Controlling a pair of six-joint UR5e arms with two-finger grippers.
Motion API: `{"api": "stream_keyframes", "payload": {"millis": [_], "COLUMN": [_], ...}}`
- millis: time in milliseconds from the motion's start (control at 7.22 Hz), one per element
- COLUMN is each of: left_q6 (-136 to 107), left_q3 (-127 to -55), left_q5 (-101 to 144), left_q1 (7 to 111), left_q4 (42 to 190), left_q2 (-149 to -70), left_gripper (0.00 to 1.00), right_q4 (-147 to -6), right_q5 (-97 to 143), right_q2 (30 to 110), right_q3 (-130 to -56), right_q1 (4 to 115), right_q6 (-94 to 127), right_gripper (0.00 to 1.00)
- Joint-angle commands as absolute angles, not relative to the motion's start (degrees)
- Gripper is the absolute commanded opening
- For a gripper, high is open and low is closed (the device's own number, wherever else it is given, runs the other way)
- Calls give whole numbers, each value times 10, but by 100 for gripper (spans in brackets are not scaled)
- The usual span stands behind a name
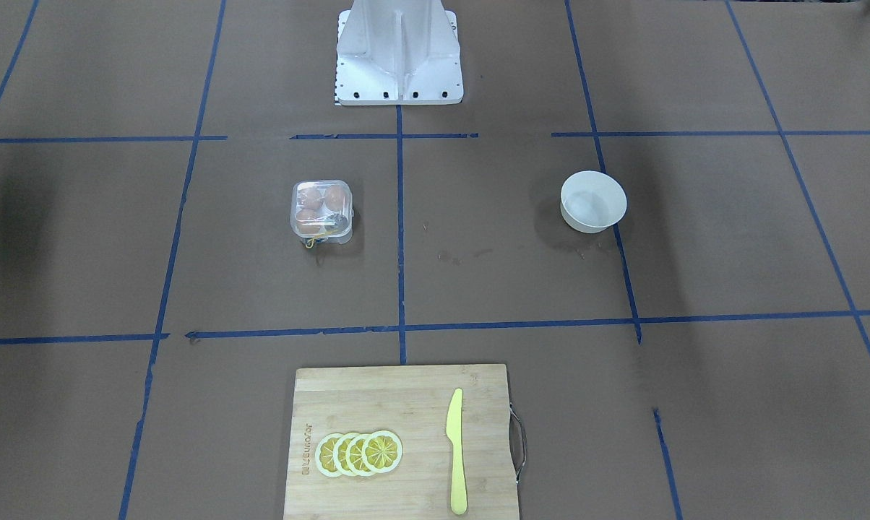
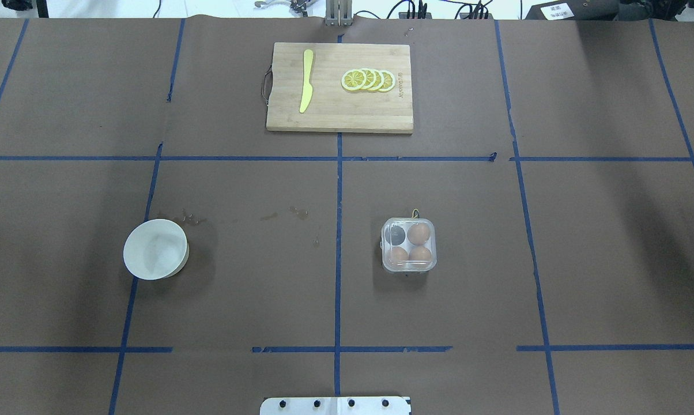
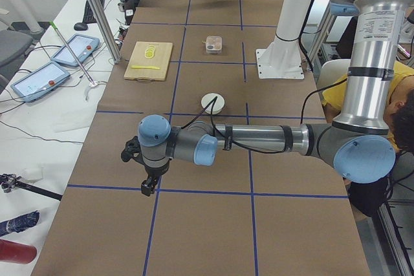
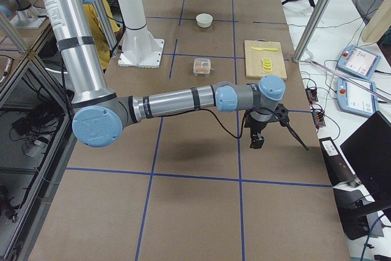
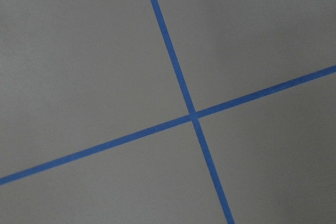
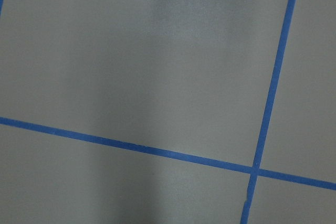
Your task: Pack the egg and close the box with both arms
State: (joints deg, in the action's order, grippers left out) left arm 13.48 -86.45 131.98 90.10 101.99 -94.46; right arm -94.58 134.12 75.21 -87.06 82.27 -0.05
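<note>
While both arms hang out over the table's two ends, I note the layout as it stands.

Left gripper (image 3: 150, 182): fingers point down over bare table. It shows only from the side, and it is fully open. I see nothing held.
Bowl (image 2: 145, 260): one, white, no egg showing in it. It stands between the left gripper and the box.
Box (image 2: 408, 244): one, four cups. It is past the bowl from the left gripper, well apart. It is square, so there is no long axis to line up on. The lid looks down over the cups; whether it is latched I cannot tell.
Eggs (image 2: 419, 233): three, each in its own cup. The fourth cup (image 2: 394, 234) looks dark, contents unclear. I see no egg outside the box.
Right gripper (image 4: 257, 139): fingers down over bare table, side view only, fully open. Nothing visibly held.
Key relation: from the right gripper the box lies inward along the table and back toward the robot's base. I judge this gripper the nearer of the two.
Other items: one cutting board (image 2: 335, 115), one yellow knife (image 2: 306, 80), four lemon slices (image 2: 369, 80), beyond the box from the base.
</note>
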Motion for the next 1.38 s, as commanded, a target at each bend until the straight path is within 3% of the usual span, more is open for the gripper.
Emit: {"api": "stream_keyframes", "payload": {"millis": [0, 692, 1246], "left_q6": [135, 135, 133], "left_q3": [-868, -896, -895], "left_q5": [1316, 1319, 1353], "left_q1": [900, 905, 905], "left_q4": [1024, 1016, 947], "left_q2": [-946, -911, -927], "left_gripper": [100, 100, 100], "right_q4": [-942, -946, -994], "right_q5": [1334, 1334, 1269], "right_q2": [775, 791, 794], "right_q3": [-892, -908, -907], "right_q1": [831, 835, 853], "right_q6": [2, 3, 3], "right_gripper": [100, 100, 100]}}
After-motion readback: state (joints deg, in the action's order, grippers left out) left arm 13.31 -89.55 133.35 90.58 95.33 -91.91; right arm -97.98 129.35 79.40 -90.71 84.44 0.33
